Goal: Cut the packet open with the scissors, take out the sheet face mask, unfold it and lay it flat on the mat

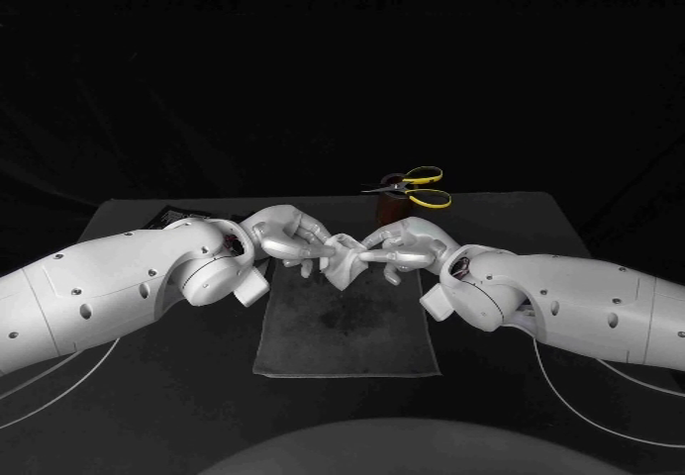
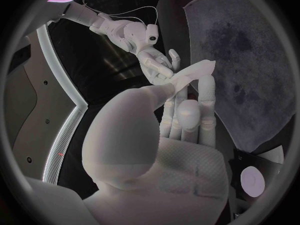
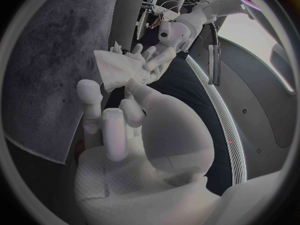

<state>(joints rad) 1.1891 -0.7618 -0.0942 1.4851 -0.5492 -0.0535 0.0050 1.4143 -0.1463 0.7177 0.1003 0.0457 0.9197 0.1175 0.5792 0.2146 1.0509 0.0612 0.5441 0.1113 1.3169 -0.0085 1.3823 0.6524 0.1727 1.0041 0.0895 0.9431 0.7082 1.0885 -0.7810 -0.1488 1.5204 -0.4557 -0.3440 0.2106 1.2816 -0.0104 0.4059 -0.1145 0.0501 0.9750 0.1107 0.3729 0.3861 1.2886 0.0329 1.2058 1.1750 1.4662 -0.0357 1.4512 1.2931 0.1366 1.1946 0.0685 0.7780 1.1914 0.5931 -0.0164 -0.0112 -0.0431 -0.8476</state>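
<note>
Sheet face mask (image 2: pixel 195 72) — folded — is pinched between left hand (image 1: pixel 290 237) and right hand (image 1: pixel 403 247) over the mat (image 1: pixel 342 336); unfolding seems begun, and its edges must next be drawn apart.

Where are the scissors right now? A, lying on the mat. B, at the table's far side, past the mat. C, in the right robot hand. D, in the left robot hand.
B: the scissors sit beyond the far end of the mat, untouched.
</note>
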